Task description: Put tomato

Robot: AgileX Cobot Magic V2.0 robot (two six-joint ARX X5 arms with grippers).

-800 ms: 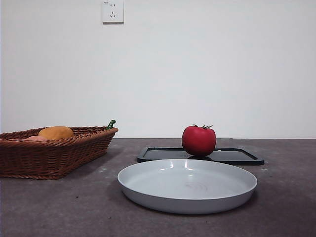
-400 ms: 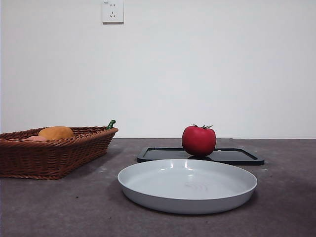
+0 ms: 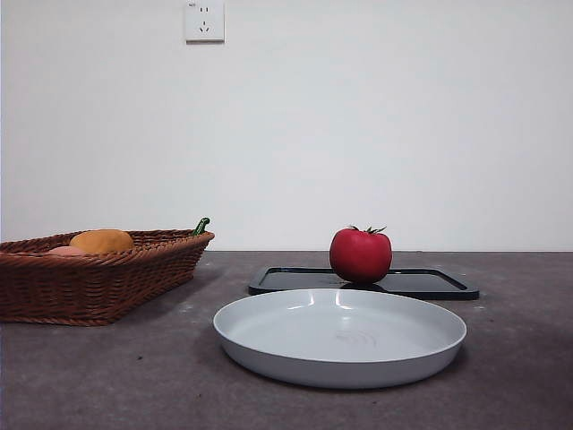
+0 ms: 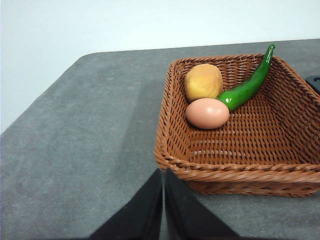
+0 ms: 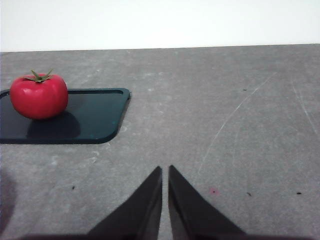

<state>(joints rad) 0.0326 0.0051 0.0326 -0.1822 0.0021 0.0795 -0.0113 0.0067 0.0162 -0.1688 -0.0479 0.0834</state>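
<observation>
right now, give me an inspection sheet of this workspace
surface: grey table, scuffed
job's things: tomato upright on black tray; white plate in front of the tray
clutter: wicker basket with orange fruit, pink egg, green pepper
grippers: left gripper shut, near basket; right gripper shut, apart from tomato
cables: nothing seen
surroundings: white wall, socket

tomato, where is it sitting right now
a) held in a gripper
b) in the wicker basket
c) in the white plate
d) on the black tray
d, the tomato rests on the black tray behind the white plate, and the right wrist view shows it on that tray too, apart from the right gripper, whose jaws are shut on nothing.
</observation>
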